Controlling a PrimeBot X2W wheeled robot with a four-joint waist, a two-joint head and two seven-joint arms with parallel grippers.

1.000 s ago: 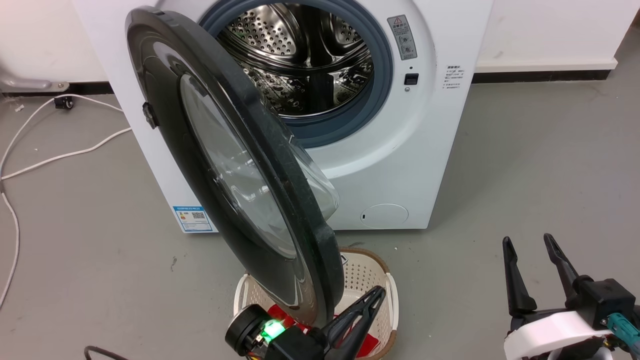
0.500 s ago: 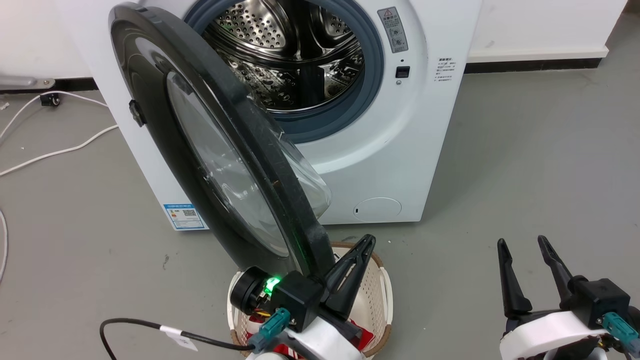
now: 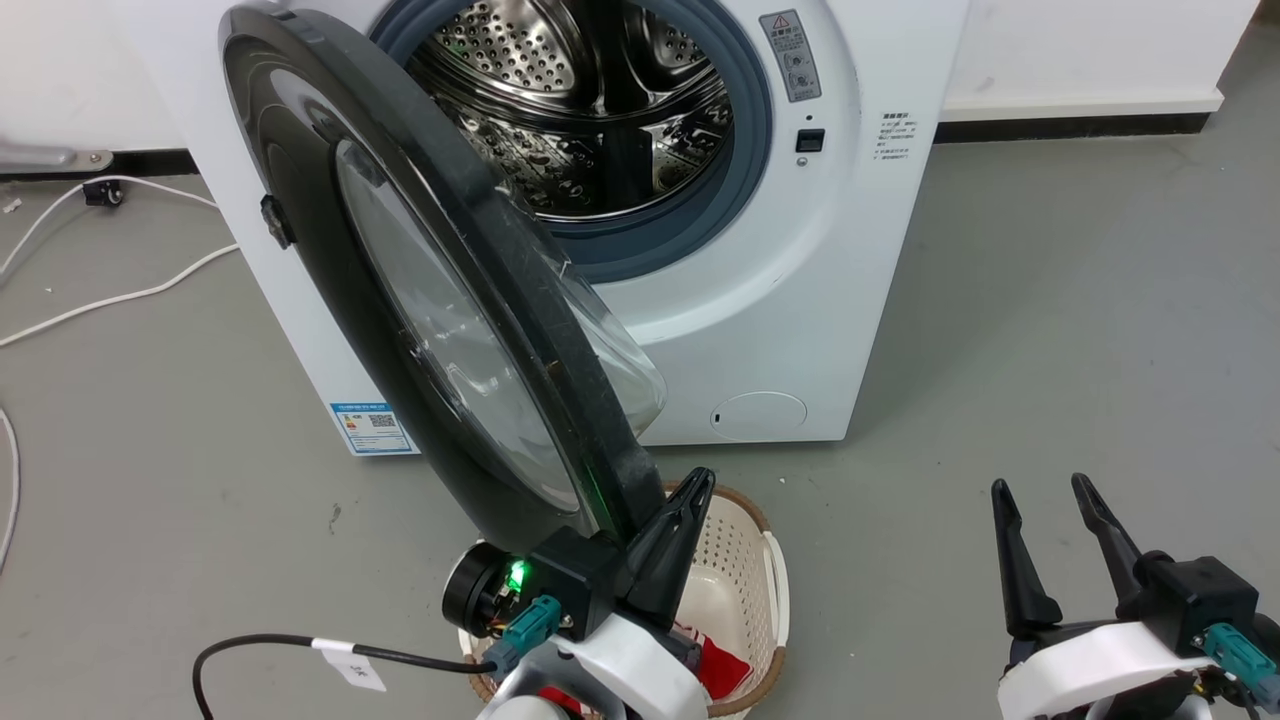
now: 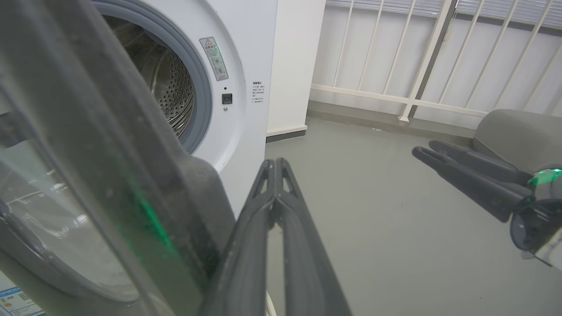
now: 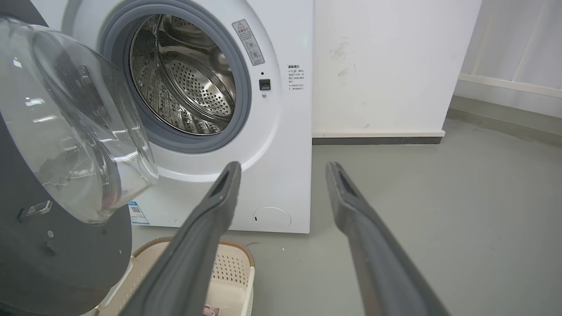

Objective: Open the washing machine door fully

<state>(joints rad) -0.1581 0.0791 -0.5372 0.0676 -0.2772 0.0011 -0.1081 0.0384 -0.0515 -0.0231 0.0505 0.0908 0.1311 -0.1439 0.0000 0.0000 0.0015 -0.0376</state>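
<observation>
The washing machine door (image 3: 420,300), a glossy black disc with a clear glass bowl (image 5: 79,123), stands swung out from the white machine (image 3: 800,300) on its left-side hinge, roughly edge-on to me. The steel drum (image 3: 580,100) is exposed. My left gripper (image 3: 697,480) is shut, empty, and rests beside the right side of the door's lower free rim, touching it or nearly so. In the left wrist view the door (image 4: 88,153) looms just left of that gripper (image 4: 275,163). My right gripper (image 3: 1040,490) hangs open and empty, well right of the door, also seen open (image 5: 284,169).
A white perforated basket (image 3: 740,530) holding something red (image 3: 720,665) sits on the floor under the door's free edge and my left arm. White cables (image 3: 120,295) lie on the floor to the left, a black cable (image 3: 270,645) near my left arm. A white railing (image 4: 412,66) stands to the right.
My left gripper has risen from the bottom edge and shifted left, closing up to the door's lower rim. The head camera shifted slightly. The right gripper has stayed put.
</observation>
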